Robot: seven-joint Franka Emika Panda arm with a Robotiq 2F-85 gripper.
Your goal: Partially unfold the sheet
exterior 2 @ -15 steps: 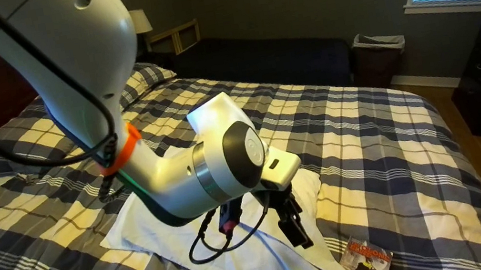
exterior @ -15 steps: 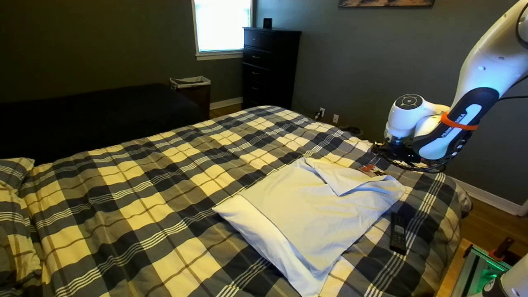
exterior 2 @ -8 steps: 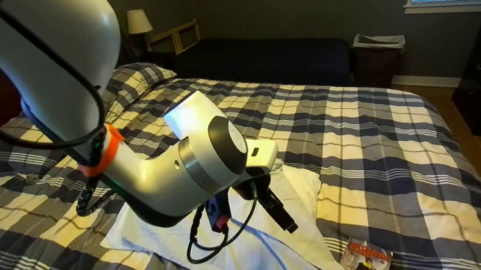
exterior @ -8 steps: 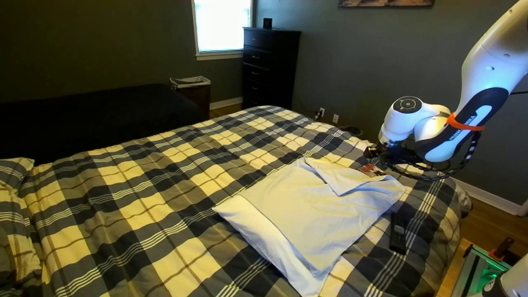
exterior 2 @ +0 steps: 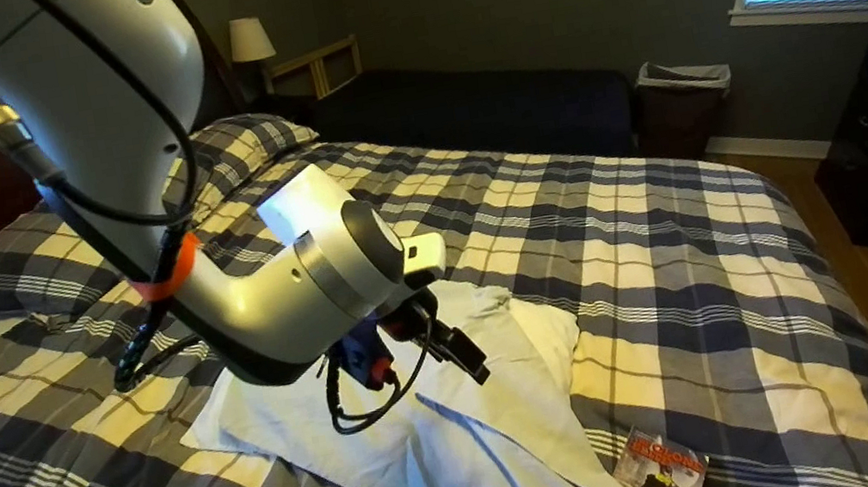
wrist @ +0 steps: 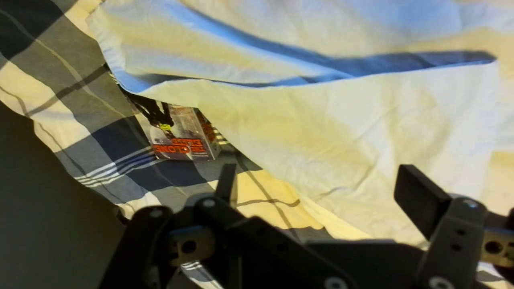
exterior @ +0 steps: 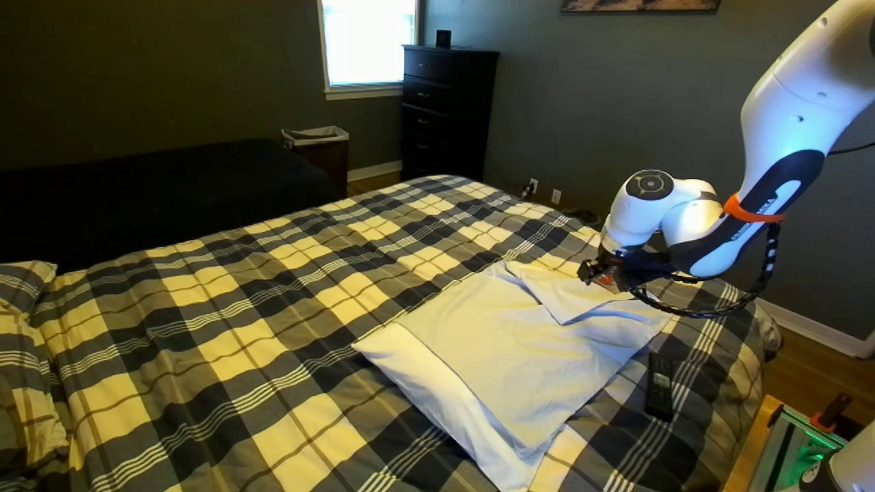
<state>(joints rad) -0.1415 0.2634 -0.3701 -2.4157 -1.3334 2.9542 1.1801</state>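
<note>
The pale sheet (exterior: 506,355) lies on the plaid bed as a layered rectangle with one flap turned over, its creases casting blue shadow in the wrist view. My gripper (wrist: 323,186) hovers above its edge, open, with nothing between the fingers. In the wrist view one finger (wrist: 227,182) shows against the bedspread and the opposite finger (wrist: 419,196) against the sheet. An exterior view has the gripper (exterior 2: 470,360) over the sheet (exterior 2: 434,461), part of which the arm hides. The gap between fingertips and cloth is hard to judge.
A small case with red lettering (wrist: 180,136) sits beside the sheet, partly tucked at its edge. A black remote (exterior: 660,386) lies on the plaid bedspread (exterior: 273,287) near the bed's edge. Farther off stand a dark dresser (exterior: 448,113) and a lined hamper (exterior 2: 682,104).
The arm has shifted leftward in both exterior views, bringing the gripper a little farther over the sheet. The jaws stay open and the sheet has not moved.
</note>
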